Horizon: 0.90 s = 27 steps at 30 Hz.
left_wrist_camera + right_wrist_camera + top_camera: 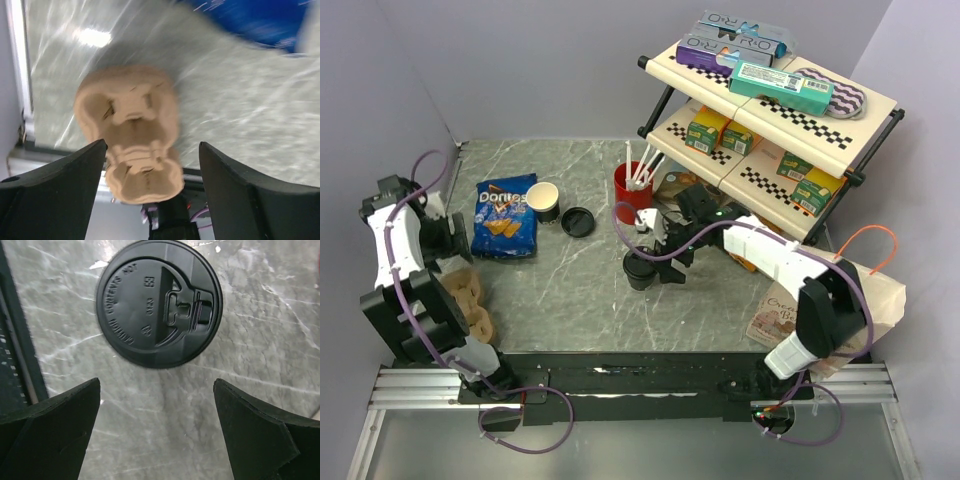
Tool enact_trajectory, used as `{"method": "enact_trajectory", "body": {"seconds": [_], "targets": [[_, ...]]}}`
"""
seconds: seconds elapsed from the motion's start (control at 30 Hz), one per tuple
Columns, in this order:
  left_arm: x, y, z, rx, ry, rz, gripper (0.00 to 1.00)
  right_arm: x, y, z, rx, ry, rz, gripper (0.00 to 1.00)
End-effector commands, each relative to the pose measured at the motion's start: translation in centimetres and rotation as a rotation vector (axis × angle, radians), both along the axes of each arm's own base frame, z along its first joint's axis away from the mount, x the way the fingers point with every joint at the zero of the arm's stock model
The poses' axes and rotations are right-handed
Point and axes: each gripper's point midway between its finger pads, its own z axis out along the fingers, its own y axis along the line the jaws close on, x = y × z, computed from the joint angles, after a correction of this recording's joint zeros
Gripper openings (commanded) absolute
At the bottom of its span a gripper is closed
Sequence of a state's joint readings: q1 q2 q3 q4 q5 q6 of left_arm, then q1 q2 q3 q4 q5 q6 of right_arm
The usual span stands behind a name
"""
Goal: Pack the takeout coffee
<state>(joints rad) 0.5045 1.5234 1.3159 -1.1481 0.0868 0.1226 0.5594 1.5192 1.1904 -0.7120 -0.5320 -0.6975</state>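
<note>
— At the centre of the top view, why does the right gripper (655, 262) hang over the cup (640, 270)?
— It looks set for a grasp. Its fingers stand wide with nothing between them, and the wrist view shows the black lid (159, 302) just beyond the tips, untouched.
— So the cup is not packed yet?
— No. It stands on the table (570, 300), just below the red cup (632, 190). An open cup (543, 200) stands upright at upper left, with a loose lid (577, 222) beside it.
— And the left gripper (152, 145)?
— It is wide too and holds nothing. It points at the carrier (130, 125) by the left edge, which is probably where the cup belongs. That view is blurred.
— What about the surface?
— It is grey, marbled and glossy, so a light cup may slide on it. Plain grey walls close it in. A shelf (770, 100) of boxes fills the upper right, and chips (505, 218) lie at left.
</note>
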Motion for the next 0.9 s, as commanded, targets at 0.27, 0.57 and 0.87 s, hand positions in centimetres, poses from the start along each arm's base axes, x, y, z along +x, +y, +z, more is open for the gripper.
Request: {"method": "enact_trajectory", "body": {"seconds": [0.27,0.57,0.87], "targets": [[5.5,-9.1,9.9,-0.222,-0.556,-0.408,0.9,1.6,3.7,-3.4,-0.008,-0.042,0.149,1.0],[4.1,-10.9,10.1,-0.247,-0.556,-0.462,0.91,2.5,6.2,-3.9,0.062,0.017,0.093,1.0],[2.3,-10.8,10.8,-0.193,-0.547,-0.467,0.92,2.5,9.4,-4.4,0.126,0.05,0.109,0.98]]}}
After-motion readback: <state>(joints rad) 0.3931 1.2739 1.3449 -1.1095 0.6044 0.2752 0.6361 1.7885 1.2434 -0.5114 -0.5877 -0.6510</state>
